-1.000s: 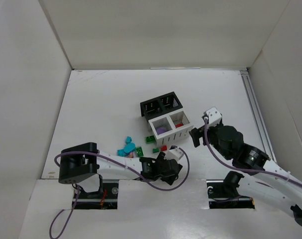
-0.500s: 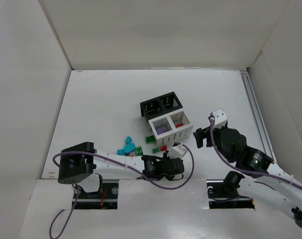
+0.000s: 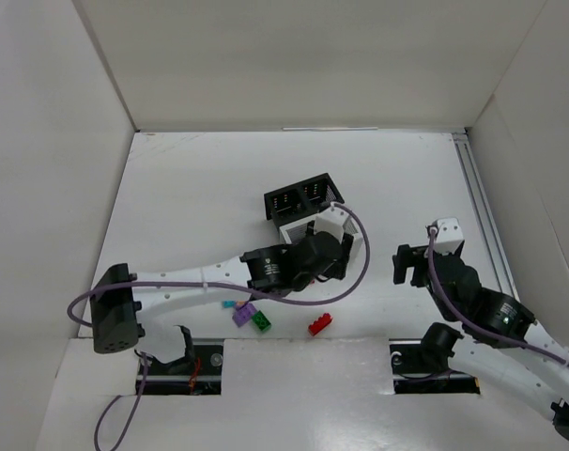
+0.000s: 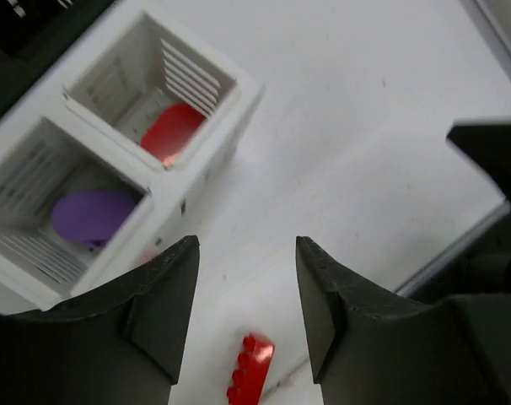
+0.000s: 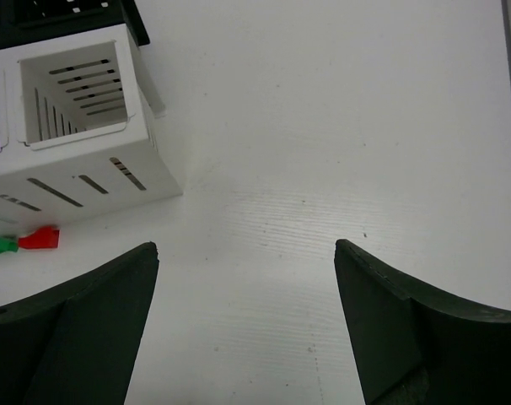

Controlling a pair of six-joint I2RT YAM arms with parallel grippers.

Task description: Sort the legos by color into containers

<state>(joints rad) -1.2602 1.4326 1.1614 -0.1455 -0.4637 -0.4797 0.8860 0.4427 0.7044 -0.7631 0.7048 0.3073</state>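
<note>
Left gripper [image 4: 245, 243] parted, empty, by white bin [image 4: 239, 93], red brick [image 4: 249, 380] loose on table [image 4: 365, 126], right gripper [image 5: 245, 246] wide open, holding nothing.

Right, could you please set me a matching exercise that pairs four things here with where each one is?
Things:
1. black bin
2. loose red brick
3. left gripper
4. right gripper

Places:
A. open, over bare table right of the bins
B. open, beside the white bin
C. lying on the table toward its near edge
D. on the white bin's far side

Pairs: 1-D, 2-C, 3-B, 4-A
</note>
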